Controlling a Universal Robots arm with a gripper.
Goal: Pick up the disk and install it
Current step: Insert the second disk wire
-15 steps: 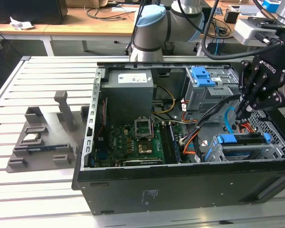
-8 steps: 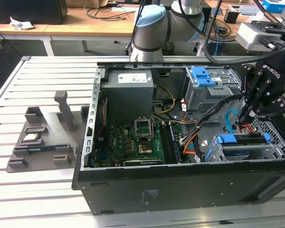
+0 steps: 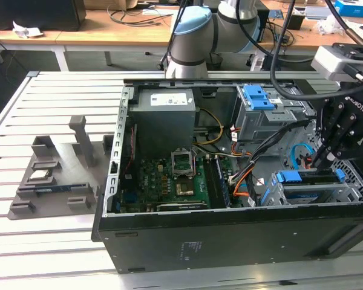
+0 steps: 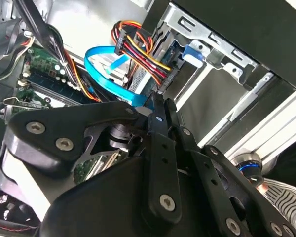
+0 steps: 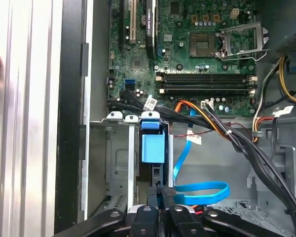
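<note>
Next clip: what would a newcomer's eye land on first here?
The open computer case on the slatted table, its green motherboard exposed. At the exterior view's right, the black gripper reaches into the drive cage, just above the disk in its blue carrier. A looping blue data cable stands out nearby.

Slatted metal table (image 3: 54, 96), wooden desk (image 3: 109, 33) behind

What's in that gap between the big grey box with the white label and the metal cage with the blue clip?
Wires, yellow among them, cross between the grey box and the metal cage in the exterior view.
</note>
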